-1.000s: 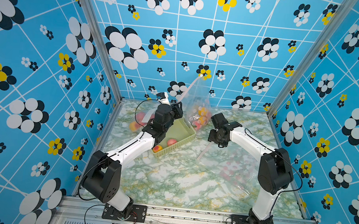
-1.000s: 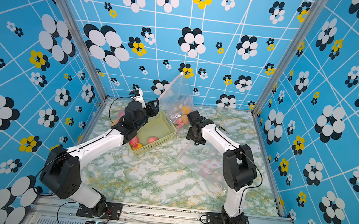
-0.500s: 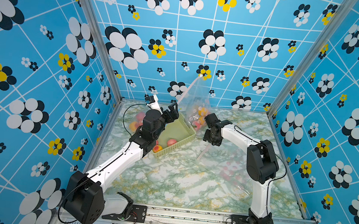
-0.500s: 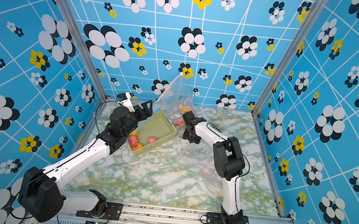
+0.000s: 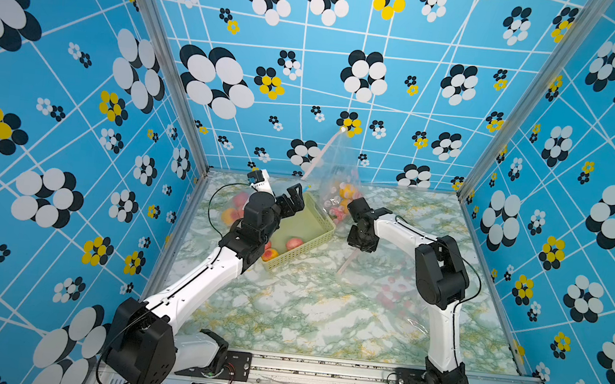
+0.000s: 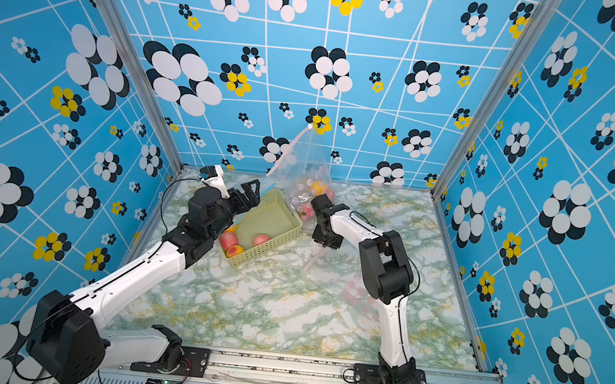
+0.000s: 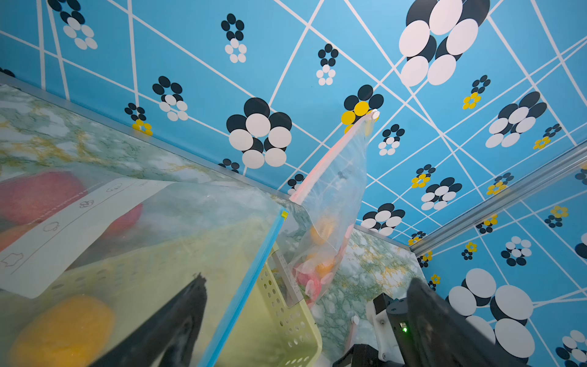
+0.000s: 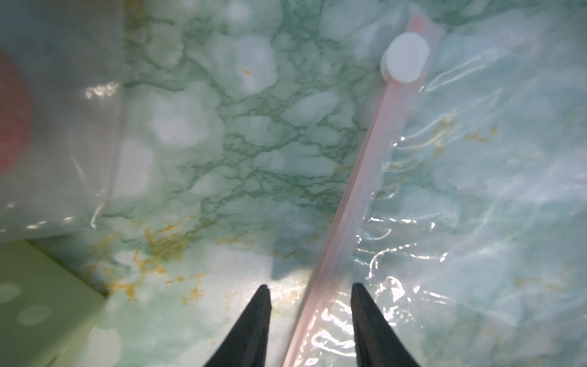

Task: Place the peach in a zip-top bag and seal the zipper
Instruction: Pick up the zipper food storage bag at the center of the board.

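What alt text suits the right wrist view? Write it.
Two jaws stand apart astride the pink zipper of a clear bag on the marbled table. A white slider sits at the zipper's end; a green basket corner shows.

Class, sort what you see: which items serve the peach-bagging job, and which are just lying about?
Job: peaches in basket; flat pink-zip bag; its slider; right hand.
Lying about: upright filled bag; blue-zip filled bag.
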`<action>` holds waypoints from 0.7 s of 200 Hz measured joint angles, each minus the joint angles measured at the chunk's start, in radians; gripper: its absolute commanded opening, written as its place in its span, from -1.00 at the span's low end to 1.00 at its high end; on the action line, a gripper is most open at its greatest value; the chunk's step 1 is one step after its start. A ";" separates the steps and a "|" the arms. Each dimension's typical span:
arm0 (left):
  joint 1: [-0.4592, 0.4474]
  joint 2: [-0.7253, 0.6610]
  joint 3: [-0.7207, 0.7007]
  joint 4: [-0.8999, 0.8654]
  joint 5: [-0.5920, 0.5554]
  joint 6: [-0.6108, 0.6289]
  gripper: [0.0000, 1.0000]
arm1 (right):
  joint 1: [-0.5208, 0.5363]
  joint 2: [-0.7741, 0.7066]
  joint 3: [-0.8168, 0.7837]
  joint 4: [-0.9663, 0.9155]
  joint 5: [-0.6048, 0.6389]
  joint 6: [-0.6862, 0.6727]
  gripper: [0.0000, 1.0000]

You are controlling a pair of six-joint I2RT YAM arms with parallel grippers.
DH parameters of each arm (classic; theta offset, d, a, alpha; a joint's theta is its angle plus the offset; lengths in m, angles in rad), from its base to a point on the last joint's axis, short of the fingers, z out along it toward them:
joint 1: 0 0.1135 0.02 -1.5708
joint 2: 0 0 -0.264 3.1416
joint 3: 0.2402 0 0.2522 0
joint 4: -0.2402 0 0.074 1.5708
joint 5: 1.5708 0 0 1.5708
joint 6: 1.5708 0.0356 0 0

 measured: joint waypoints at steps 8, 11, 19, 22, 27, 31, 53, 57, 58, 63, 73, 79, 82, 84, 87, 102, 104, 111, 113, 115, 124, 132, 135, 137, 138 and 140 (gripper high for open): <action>0.001 0.000 -0.001 -0.002 0.000 0.000 0.99 | 0.000 -0.002 -0.013 0.007 0.002 0.003 -0.38; 0.002 0.000 -0.002 -0.002 0.000 0.000 0.99 | 0.000 -0.005 -0.018 0.009 0.000 0.004 -0.40; 0.002 0.000 -0.004 -0.006 0.000 0.000 0.99 | 0.000 -0.012 -0.029 0.018 -0.001 0.005 -0.45; 0.002 0.000 -0.005 -0.006 0.000 0.000 0.99 | 0.000 -0.015 -0.035 0.023 -0.002 0.008 -0.48; 0.001 0.000 -0.005 -0.008 0.000 -0.001 0.99 | 0.000 -0.020 -0.044 0.028 -0.003 0.008 -0.52; 0.001 0.000 -0.005 -0.010 0.000 -0.001 0.99 | 0.000 -0.023 -0.049 0.032 -0.003 0.009 -0.54; 0.001 0.000 -0.005 -0.016 0.000 -0.001 0.99 | -0.001 -0.040 -0.080 0.062 -0.005 0.006 -0.72; 0.001 0.000 -0.005 -0.017 0.000 -0.001 0.99 | -0.002 -0.046 -0.089 0.066 -0.006 0.013 -0.75; 0.001 0.000 -0.005 -0.018 0.000 -0.001 0.99 | -0.002 -0.048 -0.092 0.067 -0.007 0.010 -0.76; 0.001 0.000 -0.005 -0.021 0.000 -0.001 0.99 | -0.003 -0.055 -0.104 0.072 -0.010 0.013 -0.80; 0.001 0.000 -0.005 -0.026 0.000 -0.001 0.99 | -0.003 -0.065 -0.118 0.079 -0.015 0.009 -0.87; 0.001 0.000 -0.005 -0.028 0.000 -0.001 0.99 | -0.005 -0.069 -0.124 0.084 -0.018 0.008 -0.91; 0.001 0.000 -0.005 -0.031 0.000 -0.001 0.99 | -0.005 -0.071 -0.127 0.089 -0.019 0.012 -0.92; 0.001 0.000 -0.005 -0.031 0.000 -0.001 0.99 | -0.005 -0.072 -0.129 0.090 -0.019 0.010 -0.93; 0.001 0.000 -0.005 -0.032 0.000 -0.001 0.99 | -0.005 -0.075 -0.133 0.096 -0.020 0.010 -0.94; 0.001 0.000 -0.005 -0.039 0.001 0.000 0.99 | -0.007 -0.089 -0.152 0.109 -0.030 0.006 -0.98; 0.001 0.000 -0.005 -0.041 0.002 0.000 0.99 | -0.007 -0.090 -0.155 0.111 -0.031 0.006 -0.98; 0.001 0.000 -0.005 -0.047 0.004 0.000 0.99 | -0.008 -0.097 -0.163 0.118 -0.035 0.006 -0.99; 0.001 0.000 -0.005 -0.050 0.005 0.001 0.99 | -0.008 -0.099 -0.166 0.121 -0.039 0.006 -1.00; 0.001 0.000 -0.005 -0.050 0.005 0.001 0.99 | -0.008 -0.101 -0.169 0.122 -0.039 0.006 -1.00; 0.001 0.000 -0.005 -0.058 0.013 0.006 0.98 | -0.008 -0.111 -0.182 0.130 -0.047 0.005 -1.00; 0.001 0.000 -0.003 -0.069 0.022 0.010 0.97 | -0.008 -0.121 -0.196 0.137 -0.060 0.001 -1.00; 0.002 0.000 -0.002 -0.073 0.027 0.011 0.96 | -0.008 -0.127 -0.202 0.139 -0.063 -0.002 -1.00; 0.002 0.000 -0.002 -0.077 0.030 0.013 0.95 | -0.008 -0.130 -0.206 0.141 -0.066 -0.002 -1.00; 0.002 0.000 -0.002 -0.078 0.031 0.013 0.95 | -0.008 -0.132 -0.208 0.142 -0.068 -0.002 -1.00; 0.001 0.000 0.000 -0.081 0.035 0.013 0.94 | -0.008 -0.137 -0.212 0.145 -0.069 -0.004 -1.00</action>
